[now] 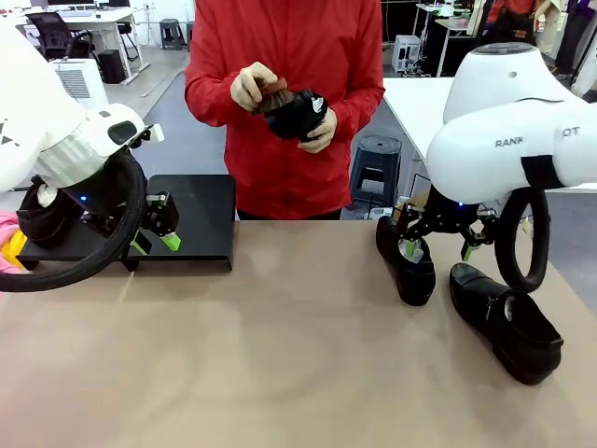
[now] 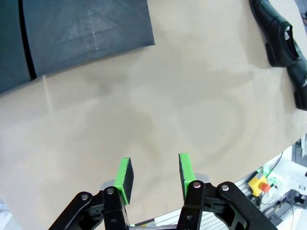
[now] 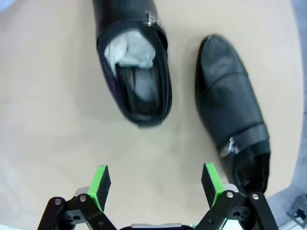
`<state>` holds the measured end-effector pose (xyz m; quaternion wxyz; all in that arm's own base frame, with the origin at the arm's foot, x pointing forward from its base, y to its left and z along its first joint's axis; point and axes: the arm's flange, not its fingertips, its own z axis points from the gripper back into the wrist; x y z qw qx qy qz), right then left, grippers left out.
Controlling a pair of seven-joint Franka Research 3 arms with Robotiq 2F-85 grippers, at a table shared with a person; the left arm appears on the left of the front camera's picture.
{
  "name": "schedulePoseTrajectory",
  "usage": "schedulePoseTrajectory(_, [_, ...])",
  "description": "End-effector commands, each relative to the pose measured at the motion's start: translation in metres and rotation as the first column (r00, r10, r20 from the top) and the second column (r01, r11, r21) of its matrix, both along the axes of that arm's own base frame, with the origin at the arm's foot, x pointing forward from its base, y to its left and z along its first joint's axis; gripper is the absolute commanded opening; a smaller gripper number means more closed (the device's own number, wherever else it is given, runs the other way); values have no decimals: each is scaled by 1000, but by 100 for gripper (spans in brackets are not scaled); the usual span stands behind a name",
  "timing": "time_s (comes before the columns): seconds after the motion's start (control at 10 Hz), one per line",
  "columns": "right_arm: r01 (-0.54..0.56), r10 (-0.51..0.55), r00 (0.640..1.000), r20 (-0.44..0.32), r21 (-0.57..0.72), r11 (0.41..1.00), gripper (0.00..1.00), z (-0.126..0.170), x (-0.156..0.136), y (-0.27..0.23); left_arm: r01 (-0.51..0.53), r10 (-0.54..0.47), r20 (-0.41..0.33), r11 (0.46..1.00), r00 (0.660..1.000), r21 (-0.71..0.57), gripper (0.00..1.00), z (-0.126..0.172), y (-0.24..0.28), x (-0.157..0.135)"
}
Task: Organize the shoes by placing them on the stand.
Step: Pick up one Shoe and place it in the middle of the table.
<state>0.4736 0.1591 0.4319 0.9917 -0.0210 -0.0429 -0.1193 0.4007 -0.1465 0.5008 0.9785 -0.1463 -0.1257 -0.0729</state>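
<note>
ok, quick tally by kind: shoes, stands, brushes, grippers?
shoes: 4, two on the table, one in the person's hands, one on the stand, partly behind the left arm
stand: 1
brush: 1
grippers: 2, left gripper and right gripper, both open
total: 8

1. Left arm (image 1: 56, 140): white, enters from the left, wrist angled down and toward the right.
2. Left end effector (image 1: 156, 241): black, fingers parted, green pads (image 2: 124, 178) facing each other with nothing between them.
3. Right arm (image 1: 513, 140): white, enters from the right, wrist pointing down.
4. Right end effector (image 1: 438, 248): fingers spread wide, nothing gripped.
5. Person's hands, far side: upper hand (image 1: 254, 86) at chest height, fingers curled; lower hand (image 1: 322, 131) just below it, cupped.
</note>
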Motion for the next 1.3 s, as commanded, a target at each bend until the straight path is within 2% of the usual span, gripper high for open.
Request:
schedulePoseTrajectory(0.0, [-52,52,998,28,-11,999,100,-3,39,4,0,0,-3,1000,1000,-13,52,0,1,0])
schedulePoseTrajectory(0.2, [-77,76,997,26,38,996,100,-12,58,12,0,0,-3,1000,1000,-13,52,0,1,0])
schedulePoseTrajectory(0.4, [-105,105,994,-4,30,994,100,-24,69,25,0,0,-3,1000,1000,-13,52,0,1,0])
schedulePoseTrajectory(0.8, [-158,158,987,-6,9,987,100,-30,75,41,0,0,-3,1000,1000,-13,52,0,1,0])
schedulePoseTrajectory(1.2, [-214,216,975,-54,28,976,100,-58,95,46,0,0,-3,1000,1000,-13,52,0,1,0])
